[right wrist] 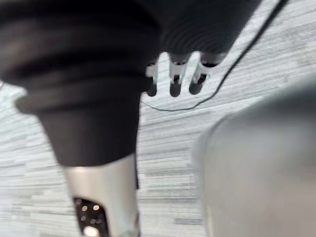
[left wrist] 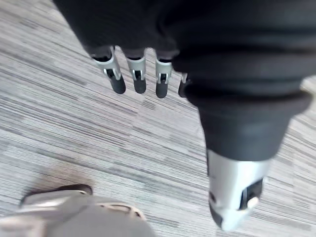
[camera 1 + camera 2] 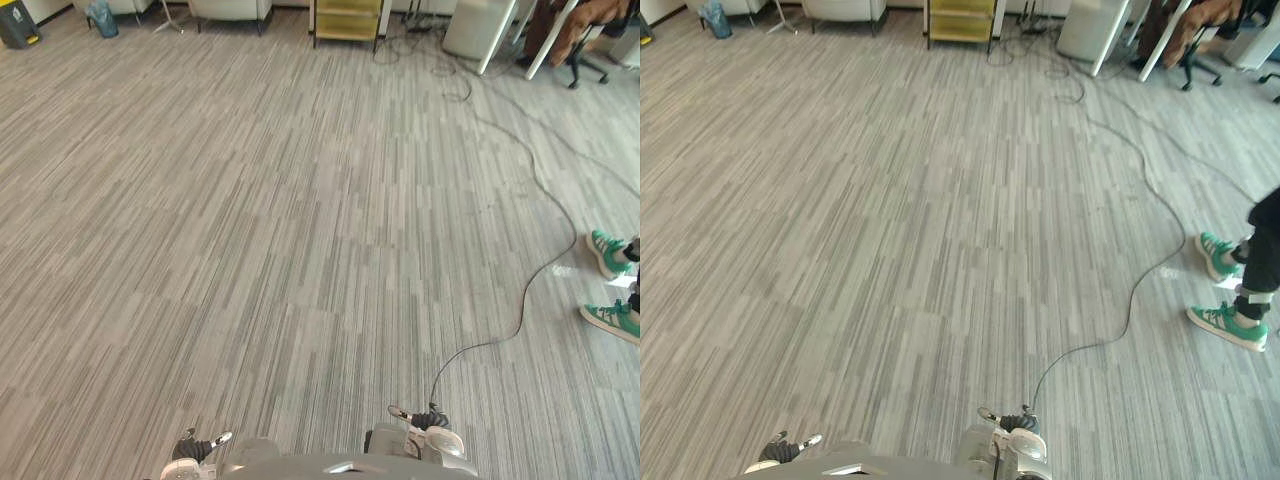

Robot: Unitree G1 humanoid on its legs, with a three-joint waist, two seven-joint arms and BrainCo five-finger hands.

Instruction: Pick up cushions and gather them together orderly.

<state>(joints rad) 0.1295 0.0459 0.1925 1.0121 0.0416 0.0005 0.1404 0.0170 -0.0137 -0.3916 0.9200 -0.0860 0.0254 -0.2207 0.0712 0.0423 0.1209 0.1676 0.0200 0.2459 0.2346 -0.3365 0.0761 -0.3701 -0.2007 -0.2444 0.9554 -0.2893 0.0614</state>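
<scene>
My left hand [image 2: 139, 81] hangs over grey striped carpet [image 3: 300, 220], its fingers straight and relaxed with nothing in them; the thumb [image 2: 232, 197] stands apart. Beside my body, my right hand [image 1: 175, 81] also hangs above the carpet, fingers loose and empty. A wide stretch of bare carpet lies ahead of me in the eye views.
A person in green shoes [image 3: 610, 252] stands at the right edge. Along the far wall are a yellow shelf unit [image 3: 347, 20], pale seats [image 3: 230, 8], a dark bin [image 3: 15, 22], white table legs [image 3: 495, 40] and an office chair [image 3: 585, 45].
</scene>
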